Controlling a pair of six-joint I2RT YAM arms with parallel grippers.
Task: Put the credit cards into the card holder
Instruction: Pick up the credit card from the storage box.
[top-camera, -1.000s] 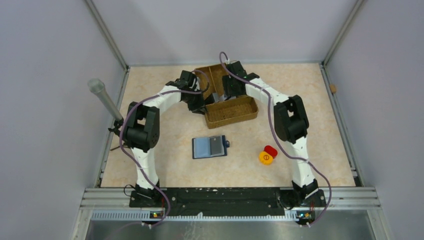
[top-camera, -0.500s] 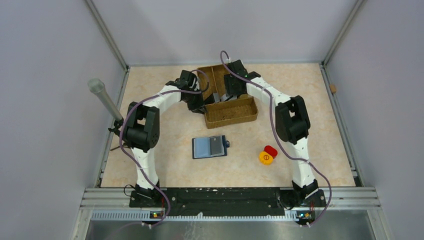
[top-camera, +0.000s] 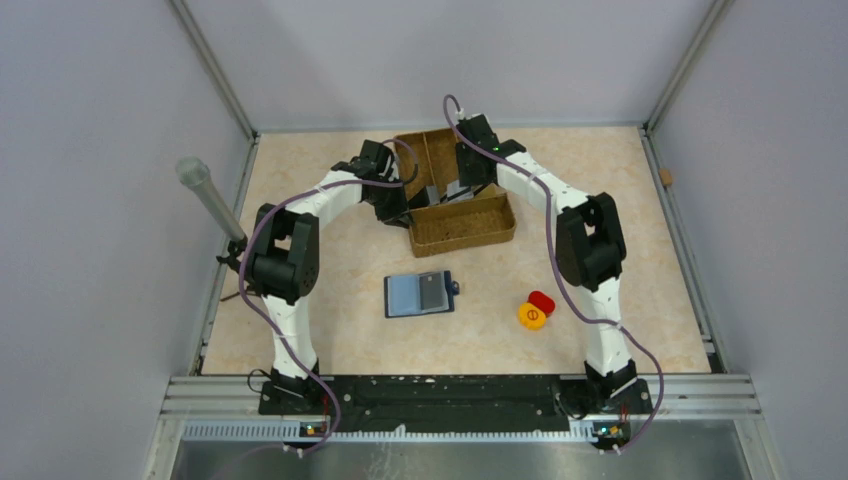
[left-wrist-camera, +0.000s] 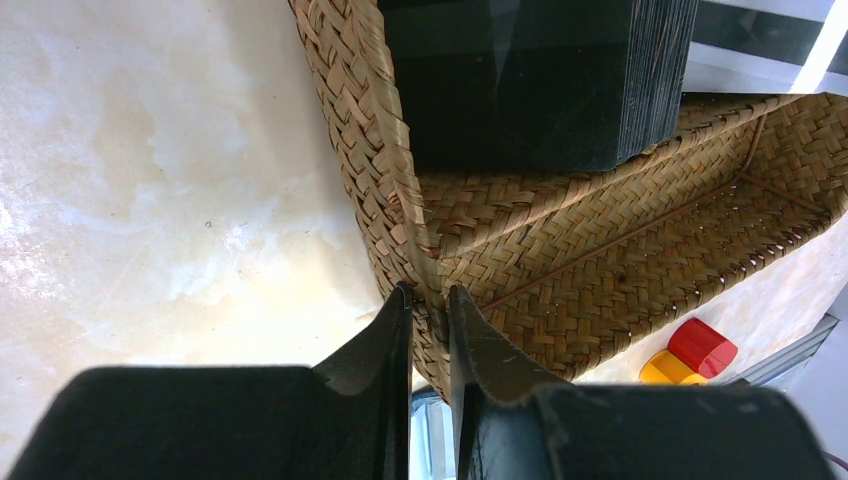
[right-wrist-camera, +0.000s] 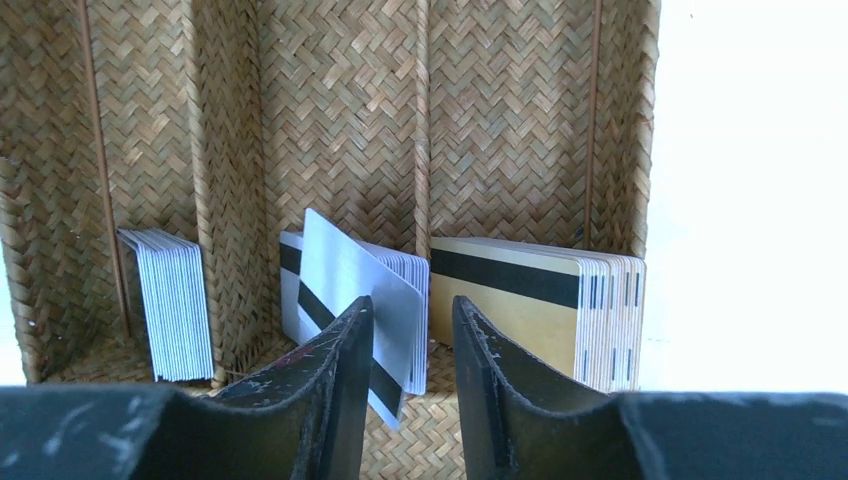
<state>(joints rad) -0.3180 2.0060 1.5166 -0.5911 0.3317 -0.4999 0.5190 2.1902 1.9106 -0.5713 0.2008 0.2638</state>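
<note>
One silver credit card (right-wrist-camera: 350, 275) is leaning up in the woven tray's (right-wrist-camera: 500, 110) middle compartment, its edge poking between the right jaws, which are gaping a little and gripping nothing yet, while the left jaws are pinching the tray wall. The card holder (top-camera: 420, 294) is lying open on the worktop (top-camera: 620, 200), just in front of the tray.

A brown woven tray (top-camera: 470, 236), split by woven walls into several compartments, sits at the far middle of the pale marbled tabletop (top-camera: 330, 330). To the near right, well apart from it, a yellow round piece (top-camera: 532, 317) lies touching a red round piece (top-camera: 542, 301) on its far-right side. A grey cylinder (top-camera: 208, 195) leans at the table's left edge, and a small brown object (top-camera: 666, 178) lies at the far right edge.
</note>
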